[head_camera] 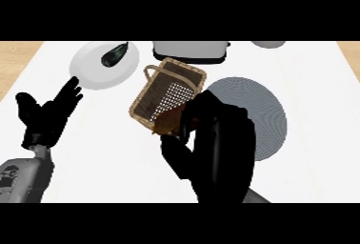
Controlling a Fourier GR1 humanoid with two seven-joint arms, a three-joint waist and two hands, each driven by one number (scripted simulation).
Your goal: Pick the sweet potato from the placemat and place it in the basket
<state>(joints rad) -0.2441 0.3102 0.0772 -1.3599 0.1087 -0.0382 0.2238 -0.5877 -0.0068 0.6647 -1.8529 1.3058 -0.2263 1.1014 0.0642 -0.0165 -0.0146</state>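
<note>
The sweet potato (169, 123), a brown lump, is clear of the placemat (262, 110) and grasped in the curled fingers of the right robot hand (215, 139), which hides most of it. It shows at the hand's 10 o'clock edge, right at the near end of the basket (163, 93). The basket's open middle lies at about 12 o'clock from the sweet potato, and its long axis runs from 7 to 1 o'clock. The round grey placemat sits at 3 o'clock of the basket, touching or just beside it.

On the white surface (309, 95), a plate (93, 72) carrying a dark vegetable (115, 55) sits at the basket's 10 o'clock, with a white appliance (191, 51) at 12 o'clock. The left robot hand (44, 116) rests released at 9 o'clock, well apart. Judging from this, a short move toward 12 o'clock should bring the sweet potato over the basket.
</note>
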